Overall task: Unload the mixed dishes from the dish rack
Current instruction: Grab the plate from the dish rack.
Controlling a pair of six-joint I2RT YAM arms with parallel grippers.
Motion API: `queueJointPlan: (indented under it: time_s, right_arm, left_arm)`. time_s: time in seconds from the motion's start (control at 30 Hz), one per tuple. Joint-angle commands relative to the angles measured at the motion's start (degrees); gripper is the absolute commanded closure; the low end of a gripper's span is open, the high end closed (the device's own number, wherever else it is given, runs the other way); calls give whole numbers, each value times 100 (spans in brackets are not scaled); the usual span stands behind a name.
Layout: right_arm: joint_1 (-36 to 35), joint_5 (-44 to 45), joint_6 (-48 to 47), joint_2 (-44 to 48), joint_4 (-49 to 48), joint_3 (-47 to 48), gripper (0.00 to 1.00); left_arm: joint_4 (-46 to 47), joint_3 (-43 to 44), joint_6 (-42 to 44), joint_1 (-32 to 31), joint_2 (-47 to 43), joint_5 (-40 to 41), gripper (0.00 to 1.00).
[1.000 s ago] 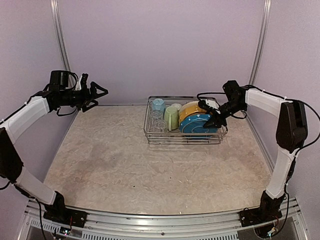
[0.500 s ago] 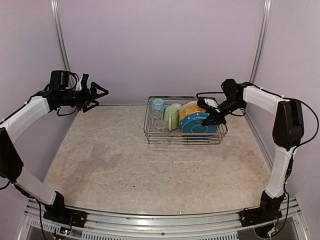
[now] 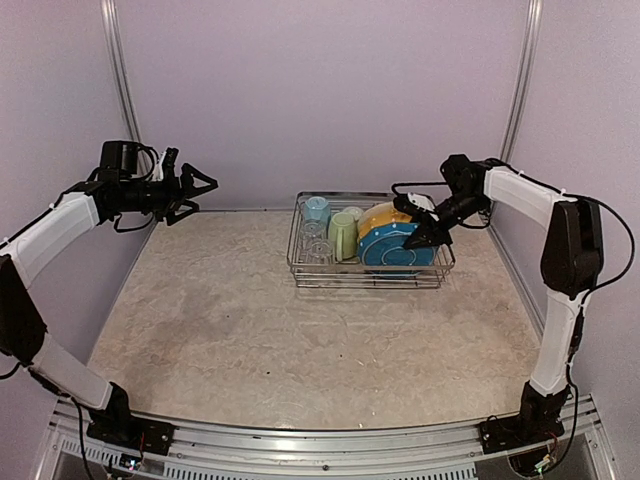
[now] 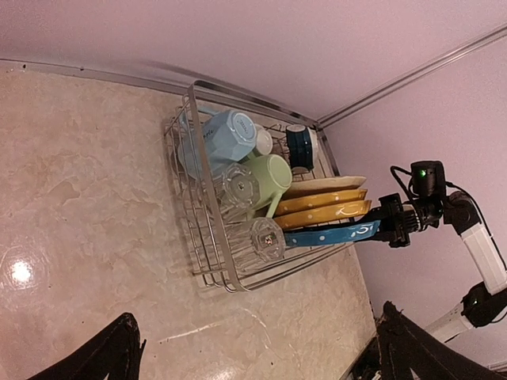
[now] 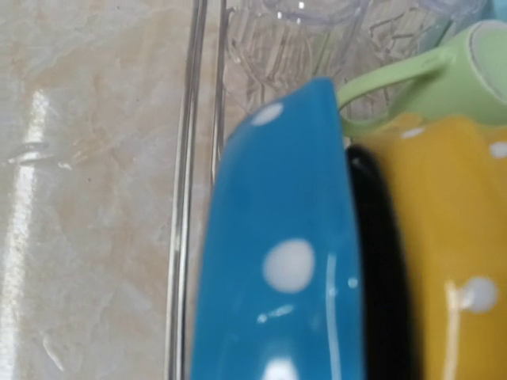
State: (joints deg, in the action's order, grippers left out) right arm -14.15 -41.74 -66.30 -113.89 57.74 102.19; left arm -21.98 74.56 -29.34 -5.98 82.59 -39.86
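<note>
Blue plate [image 5: 277,261], white-dotted, stands on edge in the dish rack [image 3: 298,262]. The right end effector [image 3: 415,232] is clenched on its rim, one black finger [image 5: 380,277] wedged between it and the yellow plate [image 5: 451,237] just behind. Beyond that end effector's tip sits the pale green mug [image 3: 343,237]. The left end effector [image 3: 205,193] hangs released, jaws wide, above the table [image 3: 250,330], the rack well apart from it.
</note>
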Motion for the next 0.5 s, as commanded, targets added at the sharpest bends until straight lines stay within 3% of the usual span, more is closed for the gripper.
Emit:
queueJointPlan:
  time_s: [0.0,0.3,0.47]
  right_arm:
    - [-1,-972,236,164,187,421,100]
    - [18,-1526,443,124,707,941,100]
    - [11,-1632,725,414,451,826,100]
  left_arm:
    - [9,155,-10,-35,12,-84,1]
    - [55,146,-63,-39,21,-150,1]
    - [63,146,-97,-52,29,-175,1]
